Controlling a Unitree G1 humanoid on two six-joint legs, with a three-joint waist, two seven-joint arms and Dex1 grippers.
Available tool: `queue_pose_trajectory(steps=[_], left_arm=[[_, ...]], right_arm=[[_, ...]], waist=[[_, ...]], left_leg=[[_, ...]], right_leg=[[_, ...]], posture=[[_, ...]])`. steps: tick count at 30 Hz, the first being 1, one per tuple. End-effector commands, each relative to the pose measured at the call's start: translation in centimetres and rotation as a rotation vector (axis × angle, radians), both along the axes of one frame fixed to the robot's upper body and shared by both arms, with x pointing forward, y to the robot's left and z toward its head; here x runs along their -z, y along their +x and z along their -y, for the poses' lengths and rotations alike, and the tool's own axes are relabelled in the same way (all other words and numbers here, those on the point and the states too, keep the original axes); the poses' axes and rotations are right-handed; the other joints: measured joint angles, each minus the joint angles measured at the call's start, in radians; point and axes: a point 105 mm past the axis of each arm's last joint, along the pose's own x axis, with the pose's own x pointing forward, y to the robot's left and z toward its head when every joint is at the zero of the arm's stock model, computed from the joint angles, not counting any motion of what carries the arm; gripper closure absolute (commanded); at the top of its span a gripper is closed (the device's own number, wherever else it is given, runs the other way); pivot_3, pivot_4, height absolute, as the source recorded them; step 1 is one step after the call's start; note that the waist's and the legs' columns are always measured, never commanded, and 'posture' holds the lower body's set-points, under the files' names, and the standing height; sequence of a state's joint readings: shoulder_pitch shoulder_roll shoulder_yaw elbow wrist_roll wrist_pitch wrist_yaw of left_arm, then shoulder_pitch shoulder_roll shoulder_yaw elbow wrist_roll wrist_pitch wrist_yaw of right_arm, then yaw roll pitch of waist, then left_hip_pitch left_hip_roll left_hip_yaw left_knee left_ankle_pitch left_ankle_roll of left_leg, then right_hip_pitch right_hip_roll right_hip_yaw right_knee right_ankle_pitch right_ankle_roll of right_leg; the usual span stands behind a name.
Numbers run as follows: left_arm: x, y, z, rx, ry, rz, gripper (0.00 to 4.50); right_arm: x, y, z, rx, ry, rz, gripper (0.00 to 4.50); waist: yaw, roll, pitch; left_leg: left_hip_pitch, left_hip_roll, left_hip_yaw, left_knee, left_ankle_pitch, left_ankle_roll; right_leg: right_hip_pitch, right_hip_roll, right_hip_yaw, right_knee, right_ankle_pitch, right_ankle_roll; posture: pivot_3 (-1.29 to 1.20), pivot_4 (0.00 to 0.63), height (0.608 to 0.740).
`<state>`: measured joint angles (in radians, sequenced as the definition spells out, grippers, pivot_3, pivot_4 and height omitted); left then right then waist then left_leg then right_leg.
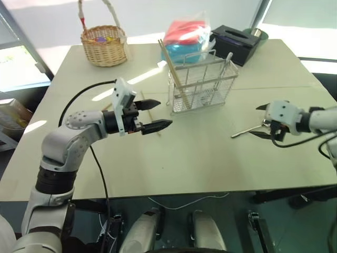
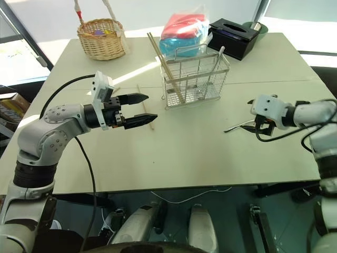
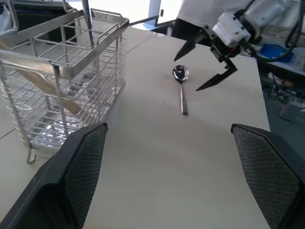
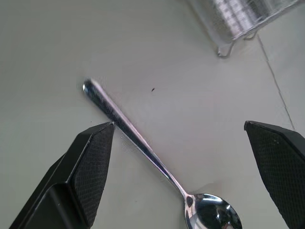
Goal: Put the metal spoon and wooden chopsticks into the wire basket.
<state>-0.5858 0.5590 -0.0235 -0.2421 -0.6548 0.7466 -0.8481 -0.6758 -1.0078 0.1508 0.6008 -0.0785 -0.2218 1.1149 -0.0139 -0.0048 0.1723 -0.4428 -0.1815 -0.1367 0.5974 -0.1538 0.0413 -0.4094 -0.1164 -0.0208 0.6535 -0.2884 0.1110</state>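
Nearest the robot, the left end effector (image 1: 152, 115) hangs above the pale worktop (image 1: 200, 158), pointing level toward the robot's right, its two black fingers spread wide with nothing between them. A wooden chopstick (image 2: 151, 124) lies flat on the worktop just under and behind those fingers, largely hidden by them.

On the robot's right, the right end effector (image 1: 261, 121) is over the metal spoon (image 1: 245, 130), angled downward, fingers likewise wide apart and empty. The spoon lies flat on the worktop, bowl under the end effector, handle running toward the robot's left. In the right wrist view the spoon (image 4: 152, 157) sits between the two finger pads without contact on either.

Farther back, near the worktop's middle, stands the wire basket (image 1: 199, 84), upright. Two wooden chopsticks lean inside it at a slant, their upper ends rising above the rim on the basket's left side. A pale-handled utensil (image 1: 226, 64) stands in the right end.

Beyond the basket: a clear bag holding red and blue items (image 1: 187, 34), a black box (image 1: 235, 43), and a green-rimmed bowl (image 1: 257, 33) behind it. At the far left corner sits a round woven wicker basket (image 1: 103, 45) with a loop handle.

No readable writing, brand or label can be made out on any item.
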Motion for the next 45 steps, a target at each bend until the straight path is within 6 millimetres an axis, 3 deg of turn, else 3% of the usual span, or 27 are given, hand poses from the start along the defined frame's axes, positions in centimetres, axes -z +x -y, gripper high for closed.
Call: queue_pose_trajectory(steps=[1, 10, 25, 31, 40, 43, 45], left_arm=[[-1.2, -0.2, 0.4, 0.02, -0.008, 0.058, 0.13], [-1.6, -0.6, -0.1, -0.002, -0.01, 0.05, 0.13], [-2.6, -1.0, -0.4, -0.034, -0.049, 0.057, 0.13], [-2.7, -0.6, -0.8, -0.064, -0.059, 0.054, 0.13], [-2.9, 0.0, -0.3, -0.061, -0.08, 0.056, 0.13], [-3.0, 0.2, -0.1, -0.059, -0.089, 0.055, 0.13], [-3.0, 0.4, 0.1, -0.047, -0.095, 0.051, 0.13]], right_arm=[[1.2, 0.4, -0.1, -0.126, -0.179, -0.054, 0.0], [2.8, 0.8, -0.2, -0.284, -0.434, -0.182, 0.0], [4.1, 2.5, -3.2, -0.29, -0.392, -0.227, 0.0], [2.4, 3.0, -3.4, -0.277, -0.334, -0.158, 0.0], [-1.7, 3.7, -1.6, -0.195, -0.308, 0.025, 0.0], [-2.9, 3.0, -1.3, -0.208, -0.261, 0.062, 0.0], [-3.4, 1.4, -0.5, -0.24, -0.257, 0.079, 0.0]], waist=[[-0.001, 0.0, 0.0], [-0.001, 0.0, 0.0], [-0.007, -0.007, -0.002], [-0.009, -0.009, -0.002], [0.002, -0.005, 0.001], [0.002, -0.005, 0.001], [0.008, -0.005, 0.001]], left_leg=[[0.0, 0.0, 0.0, 0.0, 0.001, 0.0], [0.001, 0.0, -0.001, 0.0, 0.003, -0.006], [0.014, 0.001, -0.002, -0.001, 0.002, -0.004], [0.018, 0.002, -0.002, -0.001, 0.001, -0.005], [0.015, 0.002, -0.001, -0.003, 0.002, -0.005], [0.015, 0.002, 0.0, -0.003, 0.001, -0.005], [0.015, 0.002, 0.0, -0.003, 0.001, -0.004]], right_leg=[[0.0, 0.0, 0.0, 0.0, 0.0, 0.0], [0.0, 0.002, 0.0, 0.002, 0.001, 0.001], [0.007, 0.005, 0.005, 0.008, 0.002, -0.003], [0.01, 0.007, 0.007, 0.008, 0.001, -0.005], [0.005, 0.007, 0.01, 0.009, 0.002, -0.003], [0.005, 0.007, 0.01, 0.009, 0.002, -0.003], [0.005, 0.007, 0.01, 0.009, 0.002, -0.003]], posture=[[0.0, 0.15, 0.721], [0.0, 0.15, 0.721], [0.0, 0.15, 0.721], [0.0, 0.15, 0.721], [0.0, 0.15, 0.721], [0.0, 0.15, 0.721], [0.0, 0.15, 0.721]])
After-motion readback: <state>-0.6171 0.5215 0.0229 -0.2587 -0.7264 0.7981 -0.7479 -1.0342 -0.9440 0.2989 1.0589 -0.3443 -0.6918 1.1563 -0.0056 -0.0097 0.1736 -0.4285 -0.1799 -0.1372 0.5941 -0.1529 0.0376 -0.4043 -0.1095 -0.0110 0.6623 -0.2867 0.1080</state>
